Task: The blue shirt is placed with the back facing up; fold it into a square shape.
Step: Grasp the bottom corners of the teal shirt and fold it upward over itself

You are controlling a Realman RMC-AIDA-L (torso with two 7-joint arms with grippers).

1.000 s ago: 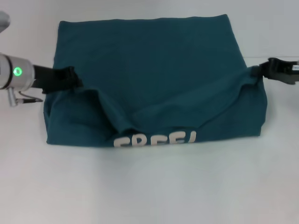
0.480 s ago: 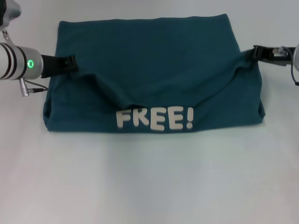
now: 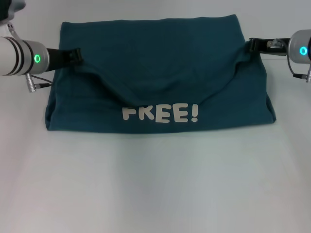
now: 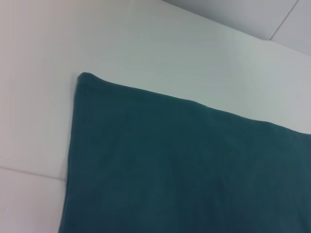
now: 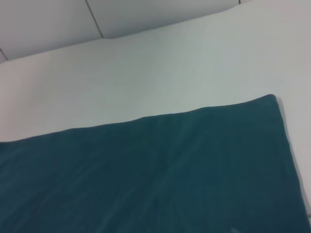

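The blue shirt (image 3: 160, 63) lies on the white table in the head view, its near part lifted and carried toward the far edge, showing white letters "FREE!" (image 3: 160, 114) on the turned-over layer. My left gripper (image 3: 73, 55) is shut on the shirt's left edge. My right gripper (image 3: 252, 45) is shut on its right edge. The held fold sags in the middle between them. Both wrist views show only the shirt's flat far part, in the left wrist view (image 4: 184, 165) and the right wrist view (image 5: 146, 174), with its far corners; no fingers show there.
The white table (image 3: 155, 184) extends in front of the shirt and at both sides. A pale wall seam runs behind the table in the wrist views.
Both grippers have moved toward the far edge, carrying the shirt's edge with them. The fold has rolled further back, so the letters "FREE!" now show nearly in full.
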